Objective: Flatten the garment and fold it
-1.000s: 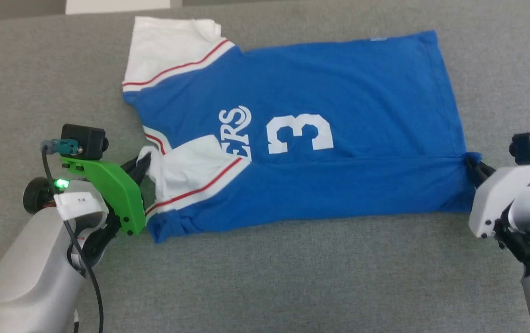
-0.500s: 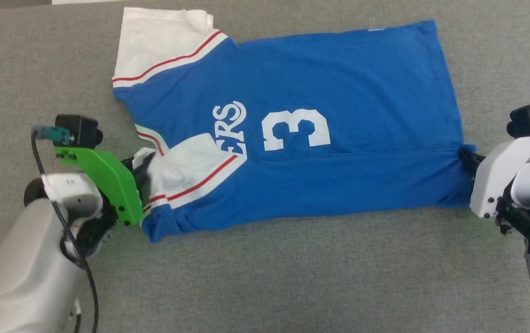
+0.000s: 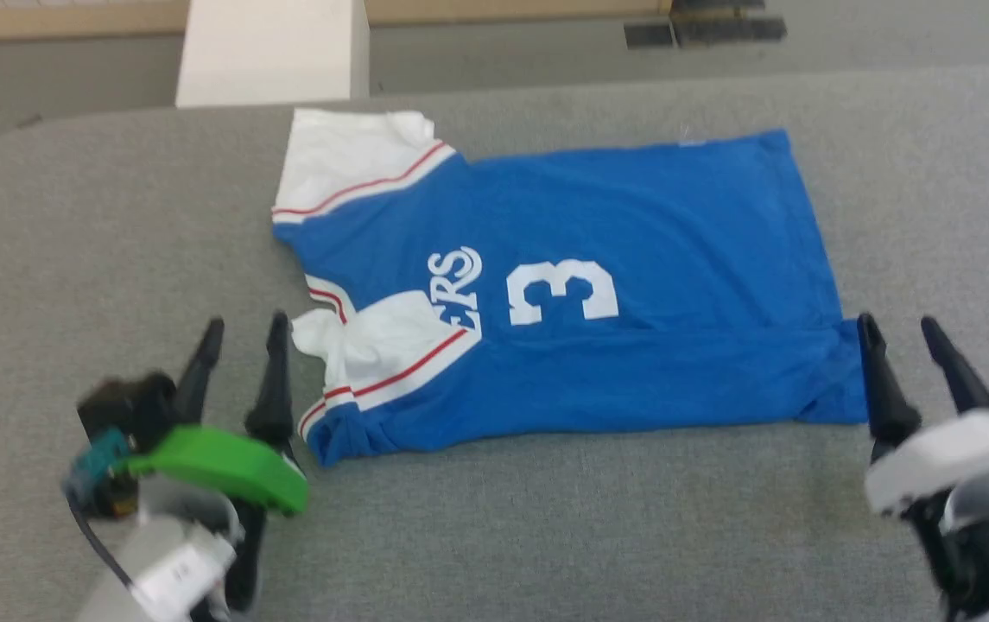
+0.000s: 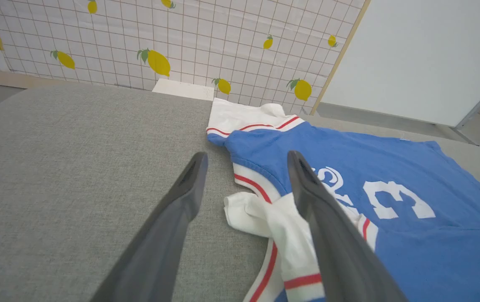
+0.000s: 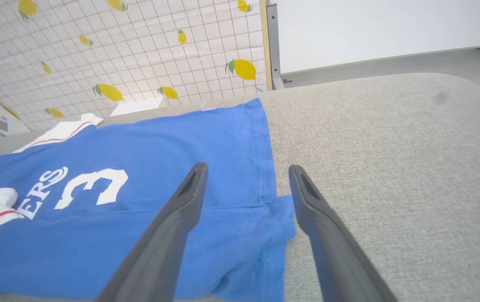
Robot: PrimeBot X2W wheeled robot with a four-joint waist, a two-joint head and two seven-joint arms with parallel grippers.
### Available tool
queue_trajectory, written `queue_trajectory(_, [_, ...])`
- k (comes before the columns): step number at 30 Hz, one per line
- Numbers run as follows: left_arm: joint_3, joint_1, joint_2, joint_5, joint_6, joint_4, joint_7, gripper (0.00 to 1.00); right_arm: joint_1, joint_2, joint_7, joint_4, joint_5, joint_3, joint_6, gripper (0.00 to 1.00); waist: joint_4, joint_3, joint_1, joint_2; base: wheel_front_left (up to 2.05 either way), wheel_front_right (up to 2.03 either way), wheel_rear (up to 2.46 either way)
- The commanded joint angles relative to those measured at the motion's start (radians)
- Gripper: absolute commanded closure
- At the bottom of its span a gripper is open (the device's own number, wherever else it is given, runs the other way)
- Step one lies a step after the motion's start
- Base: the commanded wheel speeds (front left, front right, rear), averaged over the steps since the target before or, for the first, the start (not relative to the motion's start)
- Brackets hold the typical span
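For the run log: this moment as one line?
garment: lying on grey surface, near edge folded over | left tool: open, at near sleeve | right tool: open, at hem corner | held: nothing

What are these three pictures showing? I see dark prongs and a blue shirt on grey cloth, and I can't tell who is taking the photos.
It is a two-armed robot folding laundry. The wide picture comes from a camera on its head, looking down. The other two come from cameras on its wrists, each looking along that arm's own pair of dark fingers. Each pair of fingers is a gripper, the robot's version of a hand. The left gripper is at the collar end and the right gripper at the hem end. Both are open and hold nothing. On the grey padded table lies a blue shirt with white sleeves and a number 3. Its near edge is folded over the front.
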Motion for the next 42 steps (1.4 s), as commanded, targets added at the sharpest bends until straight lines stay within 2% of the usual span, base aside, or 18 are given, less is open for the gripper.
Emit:
queue_trajectory(1, [0.004, 0.033, -0.012, 0.012, 0.013, -0.017, -0.018, 0.00, 0.033, 0.023, -0.047, -0.014, -0.016, -0.006, -0.002, 0.00, 0.011, -0.056, 0.0000, 0.0053, 0.00, 0.00, 0.00])
queue_trajectory(4, [0.000, 0.091, -0.034, 0.041, 0.026, -0.047, -0.035, 0.00, 0.087, 0.065, -0.132, -0.033, -0.035, -0.017, -0.002, 0.00, 0.008, -0.072, 0.0000, 0.0053, 0.00, 0.00, 0.00])
queue_trajectory(8, [-0.023, 0.139, -0.058, 0.078, 0.030, -0.050, -0.042, 0.00, 0.137, 0.091, -0.187, -0.046, -0.048, -0.018, -0.002, 0.00, 0.005, -0.085, 0.0000, 0.0053, 0.00, 0.00, 0.00])
queue_trajectory(12, [-0.060, 0.139, -0.060, 0.120, 0.028, -0.012, -0.041, 0.00, 0.149, 0.098, -0.201, -0.036, -0.059, -0.010, -0.002, 0.00, -0.007, -0.089, 0.0000, 0.0053, 0.00, 0.00, 0.00])
queue_trajectory(17, [-0.080, 0.111, -0.064, 0.146, 0.054, 0.058, -0.008, 0.00, 0.140, 0.101, -0.204, -0.025, -0.056, 0.002, -0.002, 0.00, -0.030, -0.087, 0.0000, 0.0053, 0.00, 0.00, 0.00])
queue_trajectory(24, [-0.049, 0.068, -0.093, 0.076, 0.118, 0.168, 0.152, 0.00, 0.126, 0.102, -0.203, -0.022, -0.056, 0.012, -0.002, 0.00, -0.062, -0.074, 0.0000, 0.0053, 0.00, 0.00, 0.00])
queue_trajectory(27, [-0.042, 0.053, -0.097, 0.037, 0.156, 0.208, 0.280, 0.00, 0.124, 0.102, -0.201, -0.019, -0.053, 0.020, -0.002, 0.00, -0.072, -0.069, 0.0000, 0.0053, 0.00, 0.00, 0.00])
queue_trajectory(31, [-0.043, 0.048, -0.096, -0.020, 0.179, 0.221, 0.447, 0.01, 0.119, 0.102, -0.199, -0.015, -0.048, 0.028, -0.002, 0.00, -0.083, -0.064, 0.0000, 0.0053, 0.00, 0.00, 0.00])
queue_trajectory(32, [-0.048, 0.049, -0.091, -0.027, 0.180, 0.218, 0.479, 0.25, 0.119, 0.102, -0.198, -0.014, -0.048, 0.029, -0.002, 0.00, -0.085, -0.064, 0.0000, 0.0053, 0.00, 0.00, 0.00])
queue_trajectory(33, [-0.050, 0.051, -0.087, -0.037, 0.181, 0.209, 0.508, 0.98, 0.119, 0.102, -0.196, -0.013, -0.047, 0.030, -0.002, 0.00, -0.086, -0.063, 0.0000, 0.0053, 0.00, 0.00, 0.00])
queue_trajectory(36, [-0.055, 0.059, -0.078, -0.055, 0.177, 0.178, 0.557, 1.00, 0.117, 0.102, -0.190, -0.011, -0.048, 0.031, -0.002, 0.00, -0.090, -0.062, 0.0000, 0.0053, 0.00, 0.00, 0.00])
queue_trajectory(42, [-0.062, 0.079, -0.067, -0.064, 0.171, 0.121, 0.574, 1.00, 0.083, 0.102, -0.168, 0.012, -0.074, 0.007, -0.002, 0.00, -0.088, -0.058, 0.0000, 0.0053, 0.00, 0.00, 0.00])
